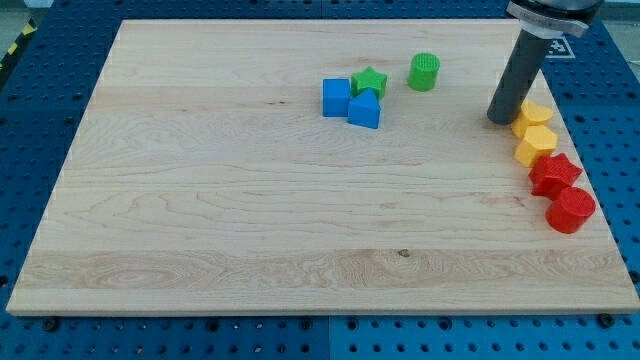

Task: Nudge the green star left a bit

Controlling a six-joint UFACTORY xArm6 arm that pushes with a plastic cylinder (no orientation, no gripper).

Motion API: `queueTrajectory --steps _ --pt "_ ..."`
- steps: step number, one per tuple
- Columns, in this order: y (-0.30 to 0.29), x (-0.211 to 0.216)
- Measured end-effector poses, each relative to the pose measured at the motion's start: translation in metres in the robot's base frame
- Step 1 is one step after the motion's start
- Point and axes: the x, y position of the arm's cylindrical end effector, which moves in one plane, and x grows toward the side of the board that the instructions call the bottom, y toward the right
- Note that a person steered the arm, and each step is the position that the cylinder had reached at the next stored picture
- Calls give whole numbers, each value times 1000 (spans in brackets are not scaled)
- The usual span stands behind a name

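Up near the view's top, a little right of the board's middle, sat the green star (369,80), and it was hemmed in: a blue cube (336,97) touched it on the left, and a second blue block (365,109), wedge-like, pressed against its lower edge. A green cylinder (424,72) stood just to its right, apart from it.

My tip (499,119) rested well to the right of all that, down on the wooden board (200,200) beside a yellow block (532,115) at the head of a column running along the right edge: another yellow block (535,144), a red star (555,172), a red cylinder (572,210). I carry no jaws, only a rod, so nothing was held.

What mattered was the line: the star lay to my left and slightly higher in the view, with the cylinder almost between us. As I judged it, I would need to come in below the cylinder and meet the star's right side. Any leftward push would likely carry the blue cube along too.
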Motion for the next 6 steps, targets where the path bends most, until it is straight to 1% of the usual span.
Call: queueTrajectory --steps 1,2,3,6 --pt "-9 -2" --pt "-61 -19" --pt "-96 -30" --pt "-143 -63"
